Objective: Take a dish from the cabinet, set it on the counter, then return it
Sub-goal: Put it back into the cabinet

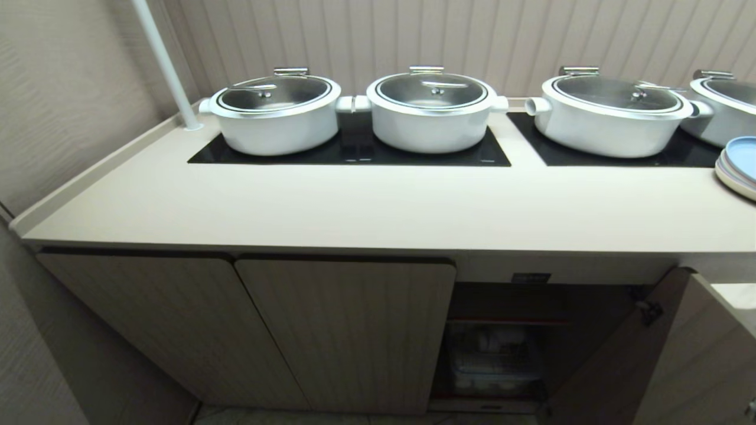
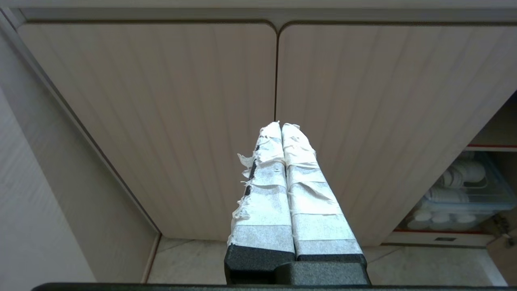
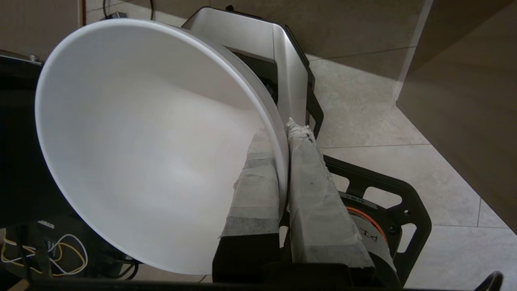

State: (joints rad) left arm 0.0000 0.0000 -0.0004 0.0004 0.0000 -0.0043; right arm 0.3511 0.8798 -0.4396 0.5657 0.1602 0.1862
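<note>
A: Right gripper [image 3: 282, 161]?
B: Jaws pinched on the rim of the dish [image 3: 141, 141]; one taped finger inside the bowl, the other on the outer wall; rim sandwiched between them; dish tilted on edge, its hollow facing the wrist camera.
A: Where is the dish relative to the counter [image 1: 378, 206]?
B: Off it; held in the air over tiled floor [image 3: 363, 121]; part of the robot's own base [image 3: 250, 36] and some cables [image 3: 44, 252] show behind it; neither dish nor right gripper appears in the head view.
A: Left gripper [image 2: 281, 126]?
B: Taped fingers pressed flat together, nothing between them; pointing at the seam between the two closed doors [image 2: 161, 121] of the cabinet [image 1: 354, 330].
A: Cabinet state?
B: Two left doors closed; right compartment open, its door [image 1: 620, 354] swung out to the right; red-edged shelf [image 1: 508, 322] visible inside; below it a clear bin [image 2: 472, 194] with white crockery, details too dim to sort.
A: Counter contents?
B: Four white pots [image 1: 274, 112] with steel-and-glass lids on black cooktop panels [image 1: 354, 150]; stack of plates [image 1: 738, 165] at the far right edge, top one blue; front strip of the counter bare; white pole [image 1: 168, 65] standing at the back left corner.
</note>
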